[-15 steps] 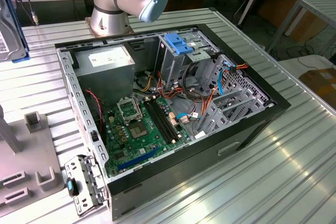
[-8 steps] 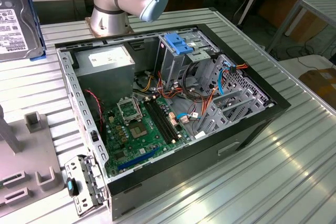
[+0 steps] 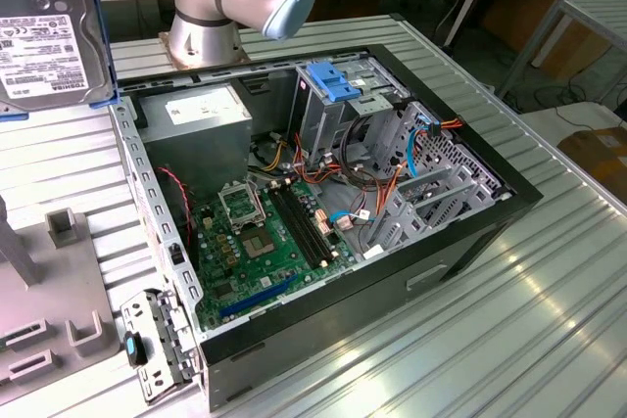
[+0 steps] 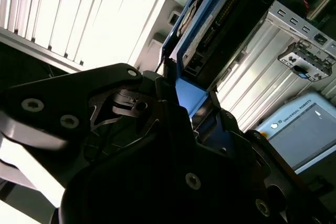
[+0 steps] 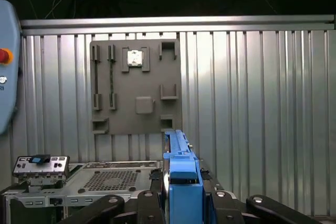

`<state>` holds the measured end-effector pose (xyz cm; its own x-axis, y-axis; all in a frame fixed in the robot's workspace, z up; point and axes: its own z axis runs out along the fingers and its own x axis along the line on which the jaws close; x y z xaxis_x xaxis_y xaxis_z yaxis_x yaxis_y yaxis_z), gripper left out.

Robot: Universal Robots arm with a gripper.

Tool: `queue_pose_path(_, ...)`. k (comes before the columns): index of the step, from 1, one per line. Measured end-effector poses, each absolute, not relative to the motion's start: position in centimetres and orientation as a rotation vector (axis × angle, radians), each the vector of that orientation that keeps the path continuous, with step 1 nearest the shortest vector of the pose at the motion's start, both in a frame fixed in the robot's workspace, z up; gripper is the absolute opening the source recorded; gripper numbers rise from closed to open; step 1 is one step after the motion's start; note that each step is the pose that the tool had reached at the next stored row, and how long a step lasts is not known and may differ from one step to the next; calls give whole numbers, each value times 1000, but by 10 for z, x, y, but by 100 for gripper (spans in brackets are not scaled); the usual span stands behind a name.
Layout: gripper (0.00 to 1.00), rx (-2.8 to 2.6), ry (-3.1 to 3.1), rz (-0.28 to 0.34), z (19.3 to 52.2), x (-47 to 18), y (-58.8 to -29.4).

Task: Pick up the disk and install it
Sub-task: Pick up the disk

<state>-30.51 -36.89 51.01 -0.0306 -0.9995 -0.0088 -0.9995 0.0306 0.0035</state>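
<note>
Already my gripper (image 5: pixel 181 199) clamps the disk (image 3: pixel 49 26), raised above the table (image 3: pixel 549 330); it is not yet inside the computer case (image 3: pixel 323 335).

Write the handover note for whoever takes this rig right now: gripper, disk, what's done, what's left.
Gripper: shut on the disk, which sits edge-on in its grip in the first wrist view.
Disk: held in the air at the exterior view's upper left, to the left of the open computer case and above the grey holder board.
Done: the disk is picked up and off the table.
Left: the install. The disk is not yet in the case. The pale blue bracket sits on top of the drive cage inside it.
</note>
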Motion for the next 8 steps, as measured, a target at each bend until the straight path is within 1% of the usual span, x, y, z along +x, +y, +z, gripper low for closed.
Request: queue_pose_path(8, 37, -2182, 2255, 14, 510, -276, -369)
